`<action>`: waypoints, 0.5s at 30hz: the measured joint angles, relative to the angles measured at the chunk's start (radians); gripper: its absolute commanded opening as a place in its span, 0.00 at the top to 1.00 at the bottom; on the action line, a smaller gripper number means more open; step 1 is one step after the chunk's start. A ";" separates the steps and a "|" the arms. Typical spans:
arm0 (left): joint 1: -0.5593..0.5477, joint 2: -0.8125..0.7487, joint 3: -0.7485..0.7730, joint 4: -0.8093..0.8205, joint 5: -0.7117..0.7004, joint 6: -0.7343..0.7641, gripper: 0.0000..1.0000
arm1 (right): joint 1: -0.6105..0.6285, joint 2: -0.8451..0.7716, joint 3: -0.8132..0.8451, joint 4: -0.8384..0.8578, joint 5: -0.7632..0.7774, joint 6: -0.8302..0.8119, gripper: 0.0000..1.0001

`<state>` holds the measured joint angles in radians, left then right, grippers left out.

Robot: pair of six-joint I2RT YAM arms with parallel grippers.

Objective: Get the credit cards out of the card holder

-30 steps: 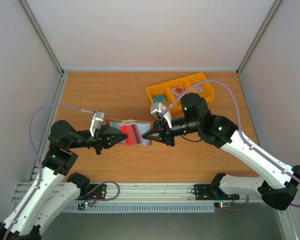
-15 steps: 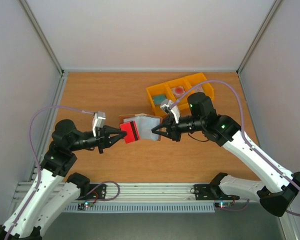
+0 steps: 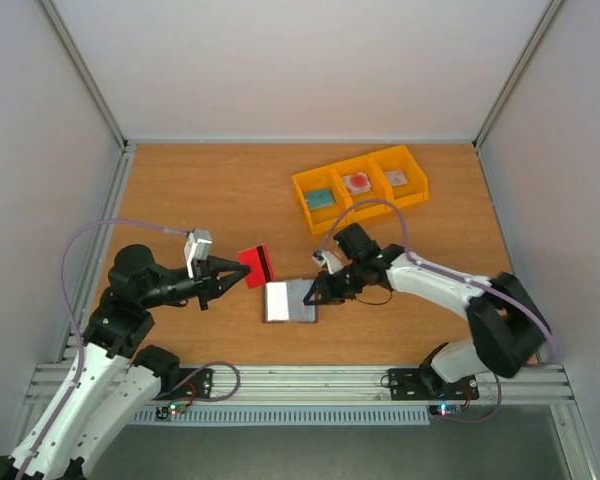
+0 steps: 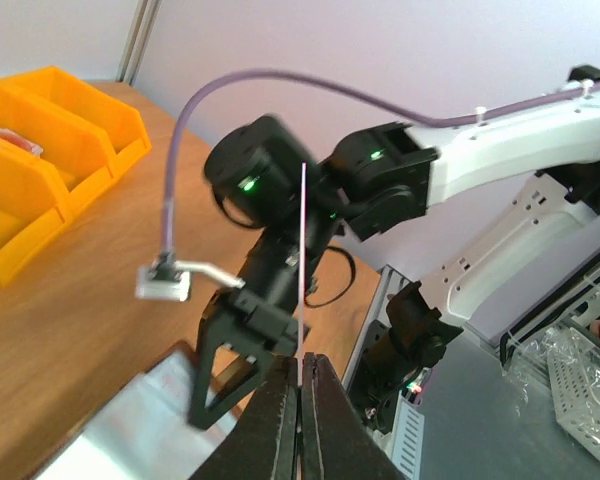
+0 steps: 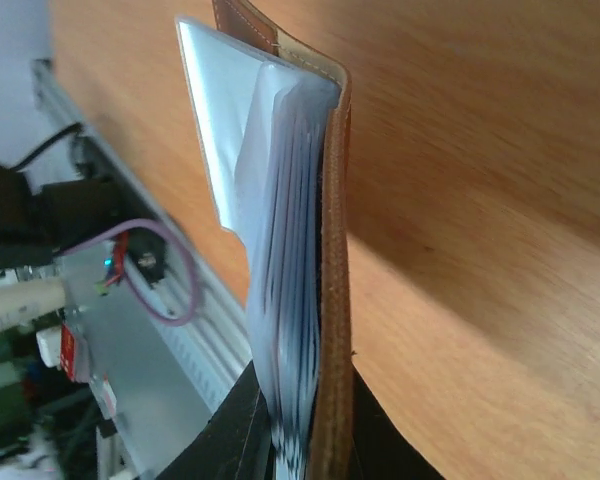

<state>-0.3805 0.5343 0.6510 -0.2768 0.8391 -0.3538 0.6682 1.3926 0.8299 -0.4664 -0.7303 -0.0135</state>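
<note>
Light: was bright and even, from overhead; the walls looked washed pale.
Shadows: fell soft and faint on the tabletop.
Blur: the right arm was smeared in the left wrist view.
Glare: a pale sheen lay on the card holder sleeves.

I count two robot arms, a left arm and a right arm, each with one pair of jaws and one purple cable. There is one bench. I see one red card with one dark stripe, and one brown card holder. One yellow bin has three compartments. Each holds one small flat piece, three in all: one teal piece, one pale card with a red spot and one grey piece.
</note>
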 measured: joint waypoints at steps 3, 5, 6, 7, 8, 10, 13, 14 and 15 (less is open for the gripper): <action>0.000 0.000 -0.028 0.018 0.004 -0.012 1.00 | 0.000 0.126 -0.051 0.077 -0.017 0.091 0.99; 0.000 0.001 -0.034 0.027 0.006 -0.019 1.00 | -0.001 0.195 -0.062 0.108 -0.030 0.137 0.96; 0.000 0.002 -0.034 0.033 0.006 -0.021 1.00 | -0.002 0.221 -0.062 0.121 -0.041 0.155 0.92; 0.000 0.002 -0.034 0.042 0.006 -0.024 1.00 | -0.003 0.237 -0.062 0.133 -0.053 0.168 0.85; 0.000 0.002 -0.034 0.050 0.006 -0.027 1.00 | -0.008 0.248 -0.062 0.145 -0.067 0.179 0.79; 0.000 0.002 -0.034 0.060 0.006 -0.029 1.00 | -0.024 0.256 -0.063 0.148 -0.072 0.198 0.70; 0.000 0.002 -0.034 0.070 0.006 -0.031 1.00 | -0.060 0.245 -0.063 0.100 -0.031 0.201 0.54; 0.000 0.002 -0.034 0.072 0.006 -0.029 1.00 | -0.070 0.229 -0.063 0.068 -0.008 0.196 0.51; 0.000 0.002 -0.034 0.072 0.005 -0.019 1.00 | -0.079 0.207 -0.063 0.034 0.016 0.192 0.47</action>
<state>-0.3805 0.5362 0.6167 -0.2043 0.8444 -0.3733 0.5892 1.5993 0.7673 -0.4328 -0.7143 0.1780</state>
